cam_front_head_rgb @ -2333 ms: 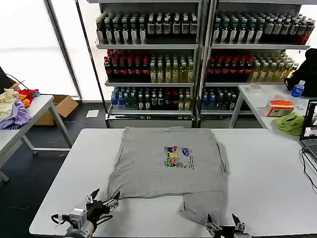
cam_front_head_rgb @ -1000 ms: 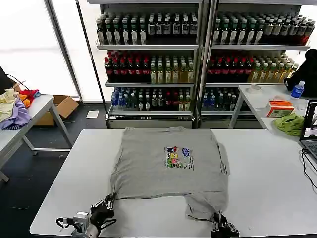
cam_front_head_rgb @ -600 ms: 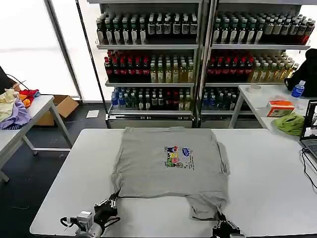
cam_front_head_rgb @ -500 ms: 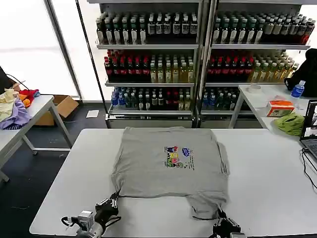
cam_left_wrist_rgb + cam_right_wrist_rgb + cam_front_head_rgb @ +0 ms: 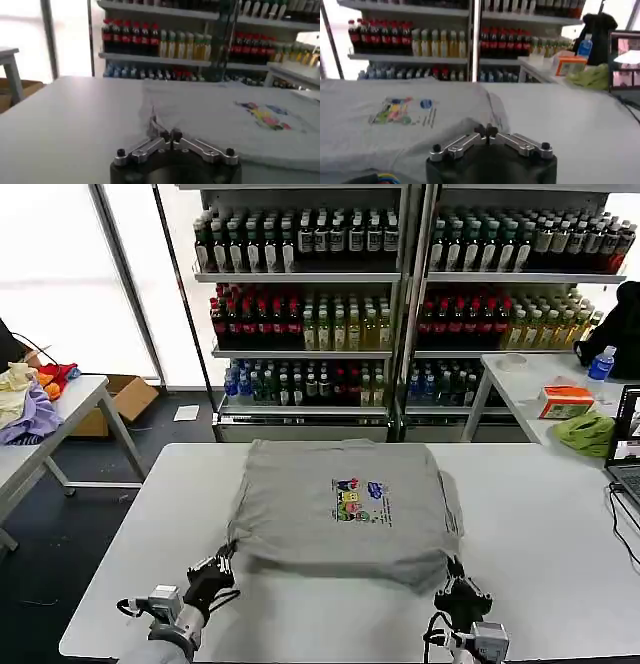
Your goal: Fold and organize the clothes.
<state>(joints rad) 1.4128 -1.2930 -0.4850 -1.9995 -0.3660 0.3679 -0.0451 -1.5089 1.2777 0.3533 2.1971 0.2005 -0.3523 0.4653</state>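
A light grey shirt (image 5: 330,524) with a small multicoloured chest print (image 5: 360,500) lies on the white table (image 5: 540,534), its collar end toward the right. Its near edge is raised off the table and sags between my two grippers. My left gripper (image 5: 222,564) is shut on the edge's left corner, and in the left wrist view (image 5: 169,134) a pinch of grey cloth (image 5: 240,120) rises from the fingertips. My right gripper (image 5: 455,576) is shut on the right corner; in the right wrist view (image 5: 486,130) the shirt (image 5: 395,120) spreads beyond it.
A side table at the left holds yellow, purple and red garments (image 5: 30,399). The table at the right carries a green cloth (image 5: 588,432), an orange box (image 5: 566,400), a blue bottle (image 5: 601,364) and a laptop (image 5: 628,446) with cables. Drink shelves (image 5: 400,304) stand behind.
Both grippers went from open to shut on the near edge corners, then lifted them and carried them away from me; the wrinkled right corner is now pulled up and smoothed.
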